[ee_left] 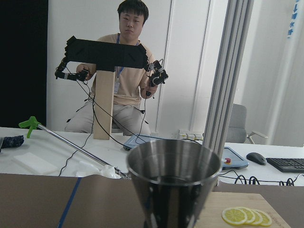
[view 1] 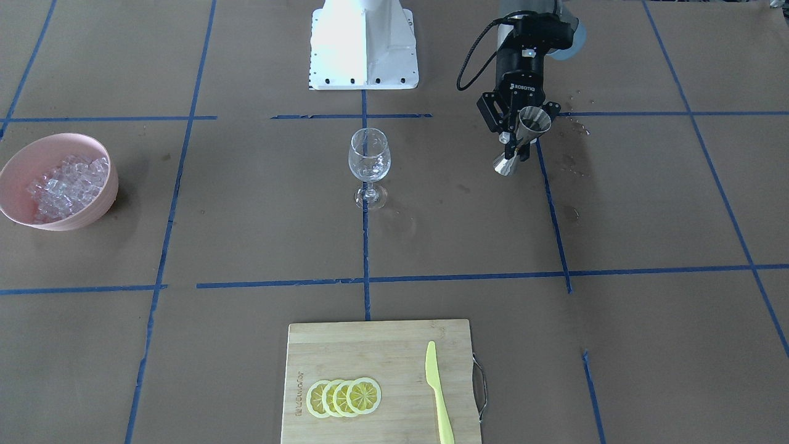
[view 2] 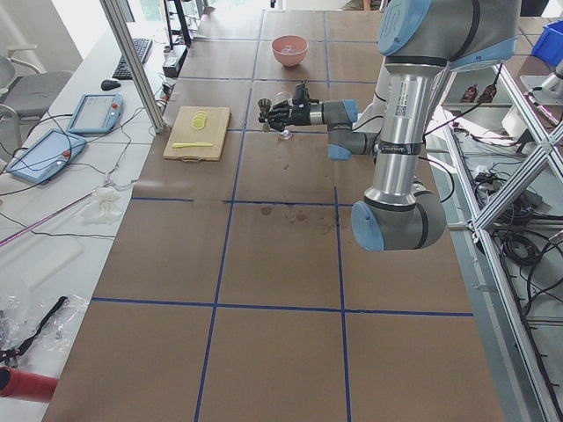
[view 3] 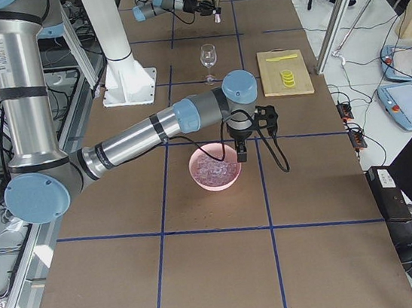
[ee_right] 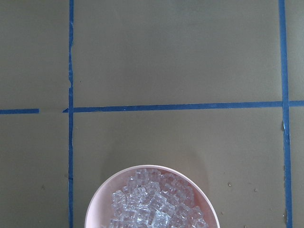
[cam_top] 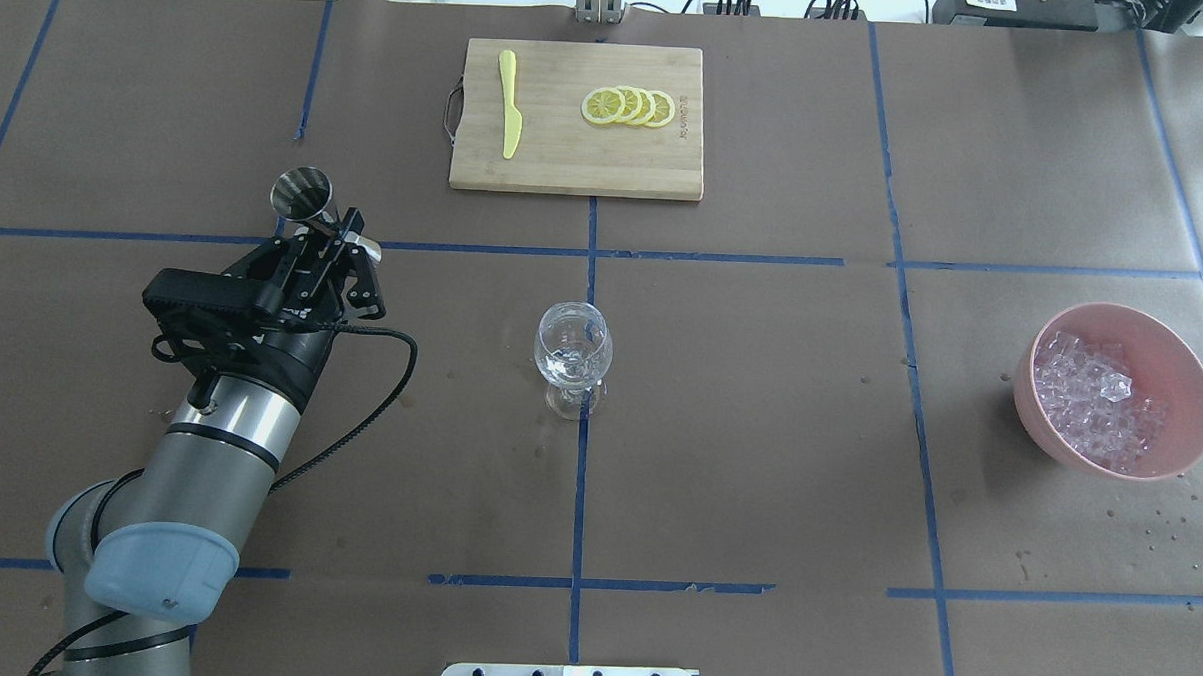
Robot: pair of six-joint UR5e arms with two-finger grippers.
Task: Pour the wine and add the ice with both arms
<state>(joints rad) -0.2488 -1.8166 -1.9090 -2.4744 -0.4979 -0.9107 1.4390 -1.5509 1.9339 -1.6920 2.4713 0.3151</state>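
Left hand grips the steel jigger at its waist, 10 o'clock of the wine glass in the overhead view | we see the ice heaped in the pink bowl on the bench, 3 o'clock of the glass | right hand hangs over that bowl, open and empty
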